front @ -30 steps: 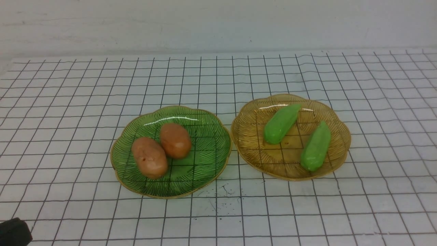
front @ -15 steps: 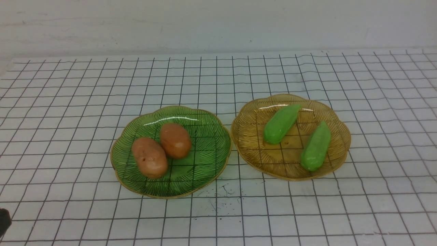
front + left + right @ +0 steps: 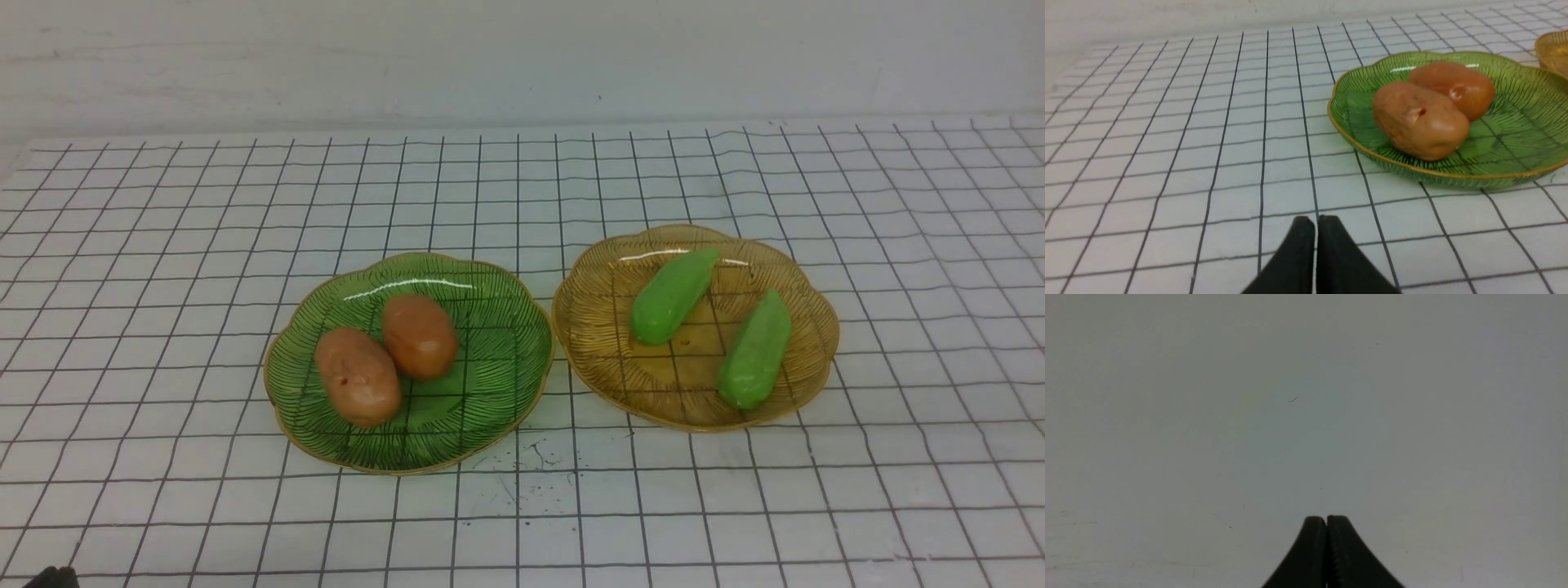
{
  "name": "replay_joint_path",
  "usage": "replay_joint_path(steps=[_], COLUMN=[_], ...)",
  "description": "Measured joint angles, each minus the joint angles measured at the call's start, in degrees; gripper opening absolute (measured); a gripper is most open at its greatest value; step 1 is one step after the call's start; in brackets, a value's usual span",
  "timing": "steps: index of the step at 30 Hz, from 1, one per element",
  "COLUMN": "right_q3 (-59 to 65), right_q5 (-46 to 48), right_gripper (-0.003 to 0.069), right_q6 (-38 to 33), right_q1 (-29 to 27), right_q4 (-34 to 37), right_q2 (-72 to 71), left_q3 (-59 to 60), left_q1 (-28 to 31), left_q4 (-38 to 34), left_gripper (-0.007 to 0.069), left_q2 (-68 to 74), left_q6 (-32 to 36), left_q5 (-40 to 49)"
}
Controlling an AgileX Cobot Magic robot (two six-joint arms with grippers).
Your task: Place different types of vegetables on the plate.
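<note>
Since the earlier frame, the dark tip of the left tool has shifted at the near left corner of the front view, while the vegetables have stayed put. The two potatoes, orange-brown and smooth, lie in the left part of the green plate. The nearer potato leans against the farther potato, which sits a little to its right. To their right, two light-green gourds rest apart from each other in the amber plate. The left gourd lies slantwise, its narrow end pointing away and to the right; the right gourd is set nearer, its narrow end also pointing away. The plates stand side by side, their rims meeting or almost so, on the white table, which is ruled with a dark grid. Behind the table rises a pale wall. The left tool is clenched with nothing in it, well apart from the potatoes. The right tool is clenched and bare too, seen against a plain pale surface with faint scratches.
</note>
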Motion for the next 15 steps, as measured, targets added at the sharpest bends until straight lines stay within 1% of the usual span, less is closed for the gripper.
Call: replay_joint_path(steps=[3, 15], right_q3=[0.0, 0.0], right_q5=[0.0, 0.0], right_gripper=[-0.0014, -0.0014], right_q6=[0.0, 0.0], right_q1=[0.0, 0.0], right_q4=[0.0, 0.0], right_q2=[0.0, 0.0], left_q3=[0.1, 0.1], left_q1=[0.0, 0.0], left_q4=[-0.1, -0.1], left_gripper=[-0.0008, -0.0008], left_q2=[0.0, 0.0], left_q6=[0.1, 0.2], left_q5=[2.9, 3.3])
